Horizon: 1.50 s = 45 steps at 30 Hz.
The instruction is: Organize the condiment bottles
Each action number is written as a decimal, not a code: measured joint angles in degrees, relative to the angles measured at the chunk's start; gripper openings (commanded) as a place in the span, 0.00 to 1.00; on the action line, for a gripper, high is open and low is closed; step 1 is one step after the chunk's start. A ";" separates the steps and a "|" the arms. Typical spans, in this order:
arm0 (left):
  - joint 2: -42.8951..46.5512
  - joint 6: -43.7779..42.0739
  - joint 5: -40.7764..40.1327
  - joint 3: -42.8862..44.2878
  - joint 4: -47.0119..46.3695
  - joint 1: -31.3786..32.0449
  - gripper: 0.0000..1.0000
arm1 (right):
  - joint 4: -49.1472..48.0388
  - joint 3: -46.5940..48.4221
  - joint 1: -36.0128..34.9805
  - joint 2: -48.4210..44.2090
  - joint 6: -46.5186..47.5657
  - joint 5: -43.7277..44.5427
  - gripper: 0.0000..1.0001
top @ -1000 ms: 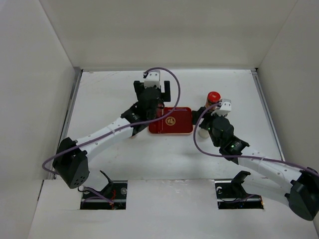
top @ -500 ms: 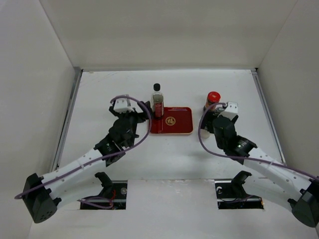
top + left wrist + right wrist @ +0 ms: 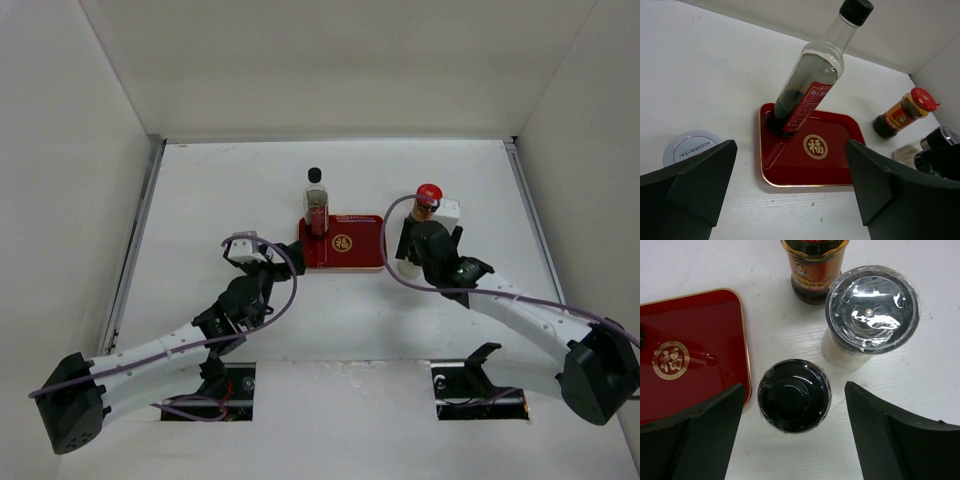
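Observation:
The tall clear black-capped bottle (image 3: pixel 316 199) stands at the far left corner of the red tray (image 3: pixel 352 252); it also shows in the left wrist view (image 3: pixel 812 85). My left gripper (image 3: pixel 258 262) is open and empty, near-left of the tray (image 3: pixel 810 170). The white-lidded jar (image 3: pixel 691 147) sits by my left finger. My right gripper (image 3: pixel 792 390) is open, its fingers either side of the short black-capped bottle (image 3: pixel 794 396), not touching it. The grey-lidded jar (image 3: pixel 871 312) and the red-capped bottle (image 3: pixel 814 267) stand just beyond it. The red-capped bottle shows in the top view (image 3: pixel 428 198).
White walls enclose the table on three sides. The three bottles on the right stand close together just right of the tray's edge (image 3: pixel 742 345). Both arms' purple cables loop beside the wrists.
My left gripper has let go of the tall bottle on the tray and drawn back toward the near left. My right gripper has shifted over the short black-capped bottle.

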<state>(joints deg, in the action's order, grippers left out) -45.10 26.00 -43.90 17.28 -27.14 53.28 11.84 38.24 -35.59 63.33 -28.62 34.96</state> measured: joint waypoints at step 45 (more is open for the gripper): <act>-4.61 -0.39 2.67 -8.63 -24.92 0.04 0.90 | -15.21 31.80 -6.86 39.65 3.02 -2.84 0.67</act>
<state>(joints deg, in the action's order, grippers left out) -49.71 25.61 -41.23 8.64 -52.05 53.32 -3.38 70.04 -42.46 102.98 -25.61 32.12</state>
